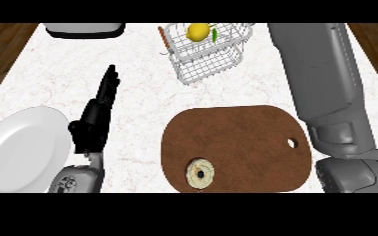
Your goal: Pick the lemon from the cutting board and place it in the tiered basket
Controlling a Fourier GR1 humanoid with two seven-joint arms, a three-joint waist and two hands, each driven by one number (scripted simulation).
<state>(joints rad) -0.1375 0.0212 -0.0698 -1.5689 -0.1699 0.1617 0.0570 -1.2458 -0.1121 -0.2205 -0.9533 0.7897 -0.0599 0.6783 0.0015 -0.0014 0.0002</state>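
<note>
Lemon (197,31) lies in tiered basket (207,55), far ahead of my left hand (94,115), fingers straight, empty; right hand unseen

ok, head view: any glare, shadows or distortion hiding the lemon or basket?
Head view: lighting flat, no glare, no strong shadows; lemon shows clearly through the wire basket. Plate looks stretched and is cut by the left edge. Right forearm looms large at the right; left hand is sharp.
</note>
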